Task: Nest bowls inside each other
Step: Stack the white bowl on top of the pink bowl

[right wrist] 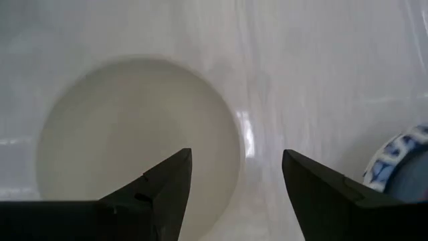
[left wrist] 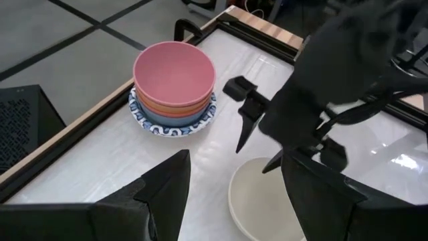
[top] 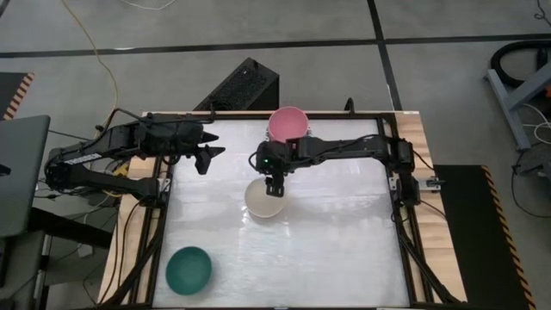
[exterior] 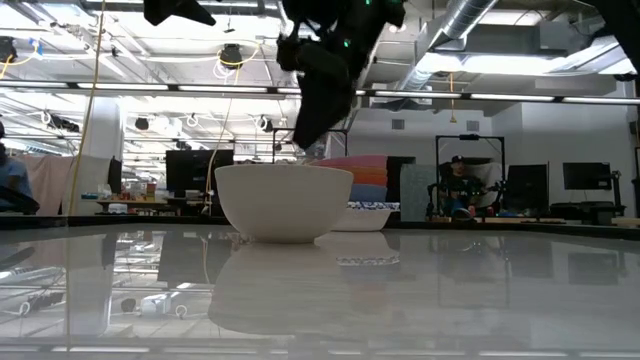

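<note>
R arm reaches in from the table's right edge, elbow bent, forearm running across toward the middle, wrist turned down at a slant. Right gripper [top: 275, 188] hangs over the far rim of the cream bowl [top: 264, 199], fingers spread wide w/ nothing between them; in its own wrist view the two dark fingers [right wrist: 157, 191] straddle the bowl's edge from above, one over the inside, one over bare table. From the low view the gripper's tips sit just above the rim, not clearly touching.

Cream bowl stands upright, alone, near mid-table [top: 344, 250]. Taking it as the landmark: the stack of bowls [top: 288, 125] is just beyond it at the far edge, pink on top, then orange, blue, and a white one w/ blue patterned rim at the bottom [left wrist: 174, 84]. The teal bowl [top: 188, 269] sits well apart from it, toward the near left corner, upright.

L arm is folded along the table's left side, forearm pointing in toward the cream bowl. Left gripper [top: 207, 155] is held up off the table, near the bowl but apart from it, fingers open, empty.
</note>
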